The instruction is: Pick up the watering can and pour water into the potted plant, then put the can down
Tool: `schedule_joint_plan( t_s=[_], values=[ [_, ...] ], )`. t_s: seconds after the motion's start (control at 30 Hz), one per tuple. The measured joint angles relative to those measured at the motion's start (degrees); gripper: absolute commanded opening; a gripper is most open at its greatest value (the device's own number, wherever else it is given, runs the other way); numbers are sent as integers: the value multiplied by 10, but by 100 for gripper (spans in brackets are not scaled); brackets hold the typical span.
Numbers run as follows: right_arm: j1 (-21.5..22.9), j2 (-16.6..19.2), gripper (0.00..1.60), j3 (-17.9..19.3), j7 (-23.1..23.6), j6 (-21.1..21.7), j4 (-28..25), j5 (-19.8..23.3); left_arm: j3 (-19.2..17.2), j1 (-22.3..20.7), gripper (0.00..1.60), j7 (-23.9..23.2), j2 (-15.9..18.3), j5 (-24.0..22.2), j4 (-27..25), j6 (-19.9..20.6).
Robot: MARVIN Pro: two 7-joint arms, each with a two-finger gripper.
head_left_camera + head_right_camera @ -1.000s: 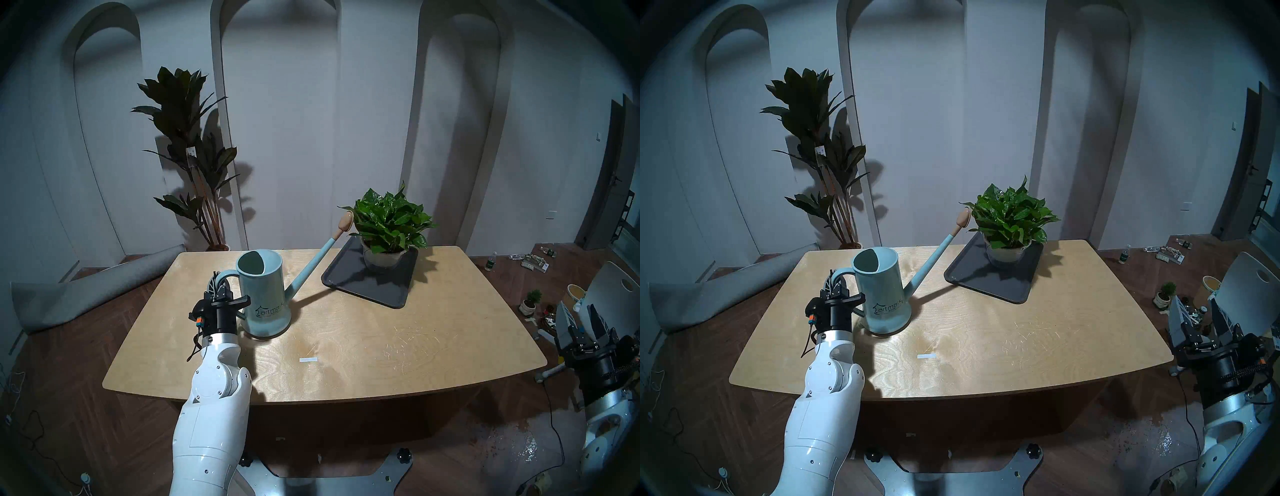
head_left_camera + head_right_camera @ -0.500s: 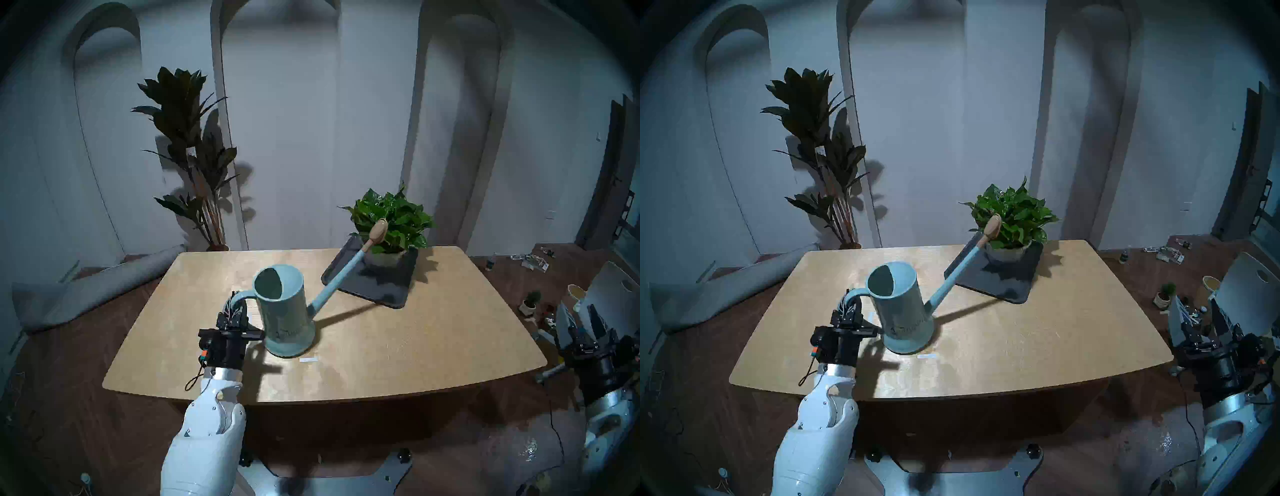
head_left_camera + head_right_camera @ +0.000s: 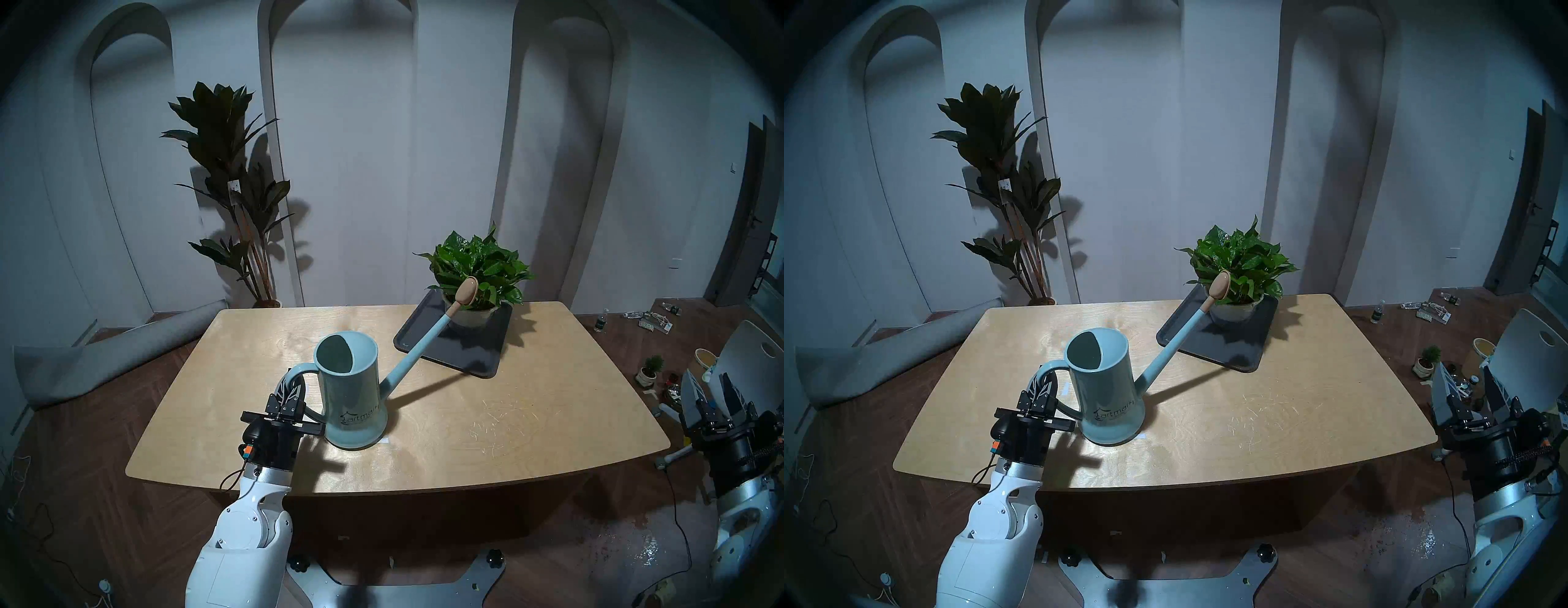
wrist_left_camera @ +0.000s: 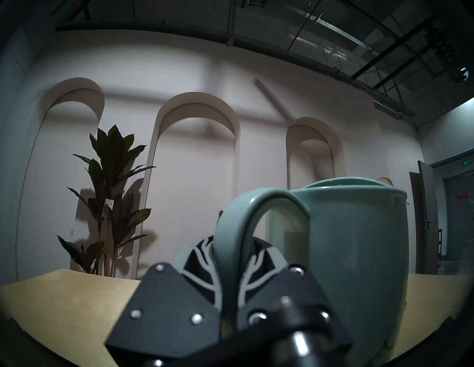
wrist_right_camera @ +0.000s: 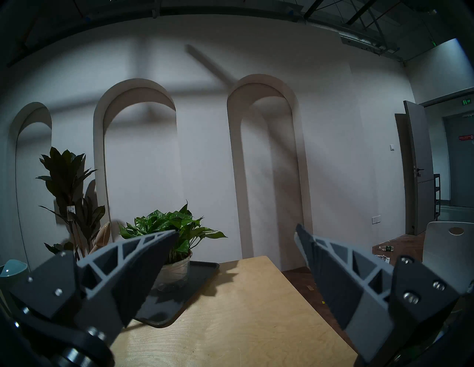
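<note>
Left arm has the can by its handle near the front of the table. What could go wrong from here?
The left gripper clamps only the thin loop handle of the watering can, so the tall can could swing or slip in the grip when tilted. The long spout's tan rose could knock leaves of the potted plant or miss the pot, wetting the dark tray.

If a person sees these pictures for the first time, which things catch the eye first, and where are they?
First the pale teal watering can, upright on the wooden table, its handle clamped by the left gripper. Next the bright green potted plant on a dark tray at the table's far right; the can's spout points toward it.
</note>
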Motion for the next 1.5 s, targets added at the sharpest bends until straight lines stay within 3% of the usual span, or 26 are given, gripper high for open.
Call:
schedule_joint_plan(
  t_s=[0.23, 0.53, 0.8, 1.07, 1.23, 1.5],
  values=[
    [0, 0, 160, 0, 0, 0, 0, 0, -3, 3, 160, 2, 12, 38, -22, 10],
    [0, 0, 160, 0, 0, 0, 0, 0, -4, 55, 160, -39, 50, 72, -84, 28],
    [0, 0, 160, 0, 0, 0, 0, 0, -23, 109, 160, -78, 84, 78, -118, 26],
    [0, 0, 160, 0, 0, 0, 0, 0, -46, 134, 160, -91, 100, 58, -127, 32],
    [0, 0, 160, 0, 0, 0, 0, 0, -77, 129, 160, -56, 89, 54, -122, 69],
    [0, 0, 160, 0, 0, 0, 1, 0, -153, 84, 160, 27, 88, 33, -115, 140]
  ],
)
